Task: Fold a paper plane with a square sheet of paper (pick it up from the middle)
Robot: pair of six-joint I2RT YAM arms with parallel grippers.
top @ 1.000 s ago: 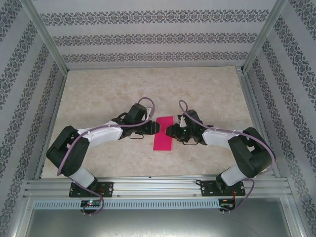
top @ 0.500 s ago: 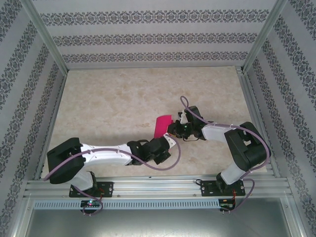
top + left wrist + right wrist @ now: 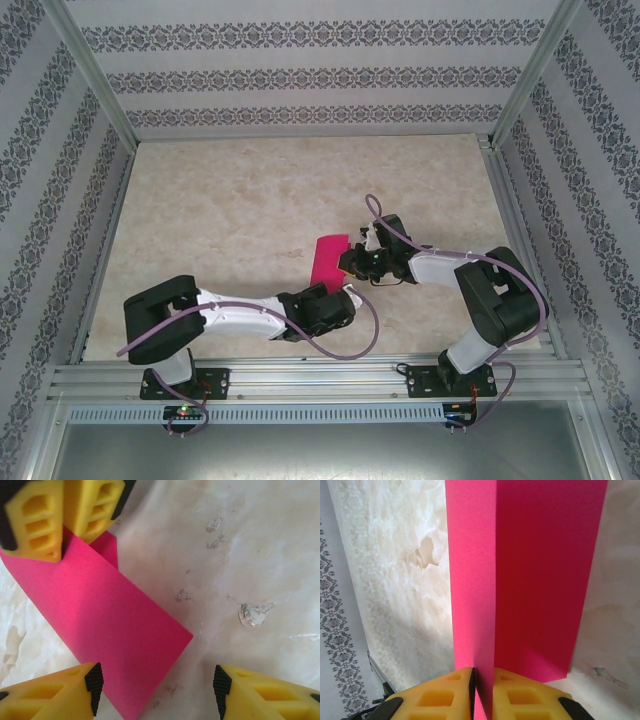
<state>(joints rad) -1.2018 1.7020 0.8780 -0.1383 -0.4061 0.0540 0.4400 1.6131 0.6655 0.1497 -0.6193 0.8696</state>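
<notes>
Magenta folded paper sheet (image 3: 328, 262), right fingers (image 3: 462, 692) pinching its right edge, left fingers (image 3: 55, 695) spread empty by its near end.

We count one magenta sheet of paper (image 3: 325, 262) on one marbled surface (image 3: 230, 200). We count two arms, the left arm (image 3: 240, 315) and the right arm (image 3: 480, 290). We also count two grippers, the left gripper (image 3: 155, 680) and the right gripper (image 3: 484, 677), each bearing two yellow fingers (image 3: 50, 700).
</notes>
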